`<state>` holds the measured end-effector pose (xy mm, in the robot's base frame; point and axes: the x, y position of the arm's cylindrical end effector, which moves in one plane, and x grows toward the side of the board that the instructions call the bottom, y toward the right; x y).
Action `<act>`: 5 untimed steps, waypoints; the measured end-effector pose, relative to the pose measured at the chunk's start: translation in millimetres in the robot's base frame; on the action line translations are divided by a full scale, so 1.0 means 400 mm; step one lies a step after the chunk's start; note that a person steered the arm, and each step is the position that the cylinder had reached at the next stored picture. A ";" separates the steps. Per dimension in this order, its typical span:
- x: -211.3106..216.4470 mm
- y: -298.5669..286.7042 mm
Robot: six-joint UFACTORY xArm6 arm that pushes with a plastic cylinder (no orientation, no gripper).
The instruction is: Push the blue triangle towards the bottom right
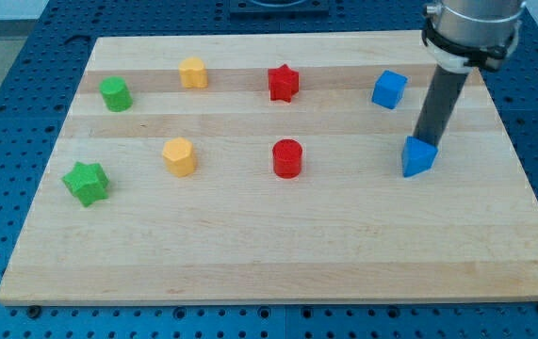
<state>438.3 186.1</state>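
Observation:
The blue triangle [418, 157] lies on the wooden board [278, 254] at the view's right, about mid-height. My tip [426, 141] stands at the triangle's upper edge, touching or almost touching it from the view's top. The dark rod rises from there to the arm's grey wrist at the view's top right. A blue cube [389, 89] sits above and a little left of the triangle.
A red star [284, 83] and a red cylinder [287, 158] sit mid-board. A yellow block [193, 72] and a yellow hexagon [179, 156] lie left of them. A green block [115, 94] and a green star [86, 183] are at the far left.

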 end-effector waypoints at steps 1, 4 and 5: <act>0.061 0.012; -0.001 -0.045; 0.096 -0.049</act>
<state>476.8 166.3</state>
